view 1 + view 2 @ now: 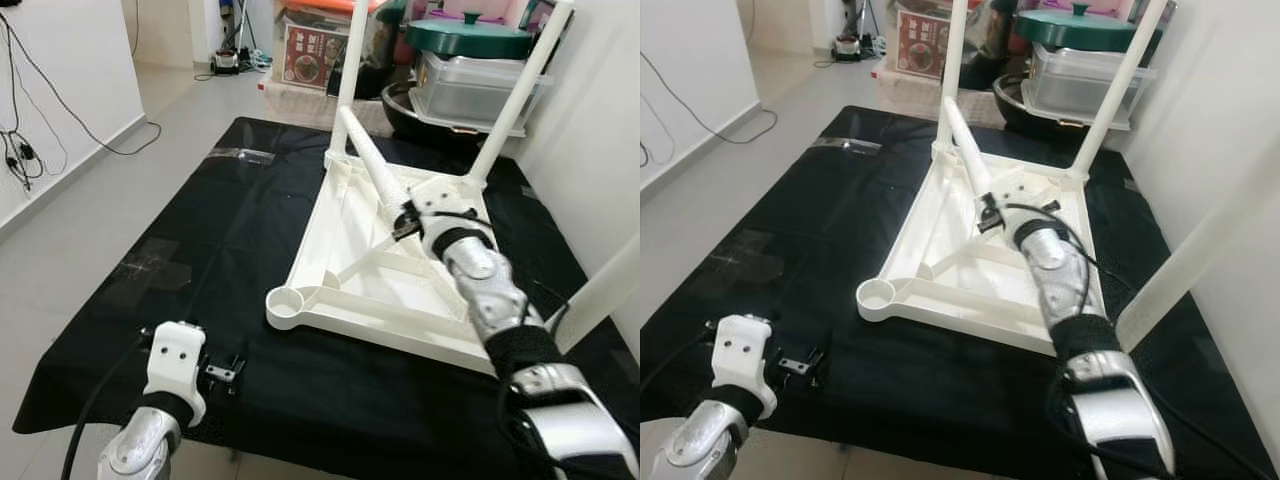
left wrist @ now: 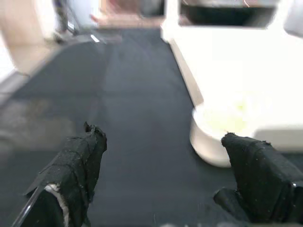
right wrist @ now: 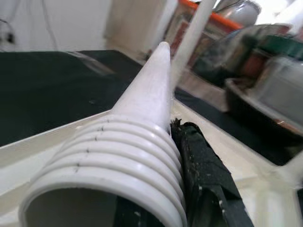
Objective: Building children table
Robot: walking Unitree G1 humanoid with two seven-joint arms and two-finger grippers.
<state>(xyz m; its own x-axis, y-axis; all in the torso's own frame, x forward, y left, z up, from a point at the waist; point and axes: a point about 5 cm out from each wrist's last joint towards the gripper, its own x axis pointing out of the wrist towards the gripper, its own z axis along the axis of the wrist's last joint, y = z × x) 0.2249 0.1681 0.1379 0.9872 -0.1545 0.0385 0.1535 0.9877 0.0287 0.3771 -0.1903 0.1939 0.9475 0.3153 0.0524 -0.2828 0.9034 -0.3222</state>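
A table covered with black cloth [image 1: 250,260] carries the upturned white children's table top [image 1: 390,265] at the centre of the eye views. Two white legs [image 1: 352,60] stand upright in the far corner sockets at about 12 and 1 o'clock, and another leg [image 1: 605,290] rises at about 3 o'clock by the wall. An empty round socket [image 1: 286,305] sits at the near corner, about 7 o'clock of the top. Beyond the cloth, at 12 o'clock, stand a clear storage box [image 1: 478,92] under a green lid [image 1: 470,38] and a red-printed carton [image 1: 315,55].

A loose leg [image 1: 372,165] lies slanted over the top — its ribbed end [image 3: 109,179] toward the right tool [image 1: 408,222], which is clenched on it, one black finger [image 3: 203,175] pressed along the ribs. The left tool [image 2: 161,179] hovers low over the cloth at 7 o'clock, fingers spread and released, just short of the empty socket.
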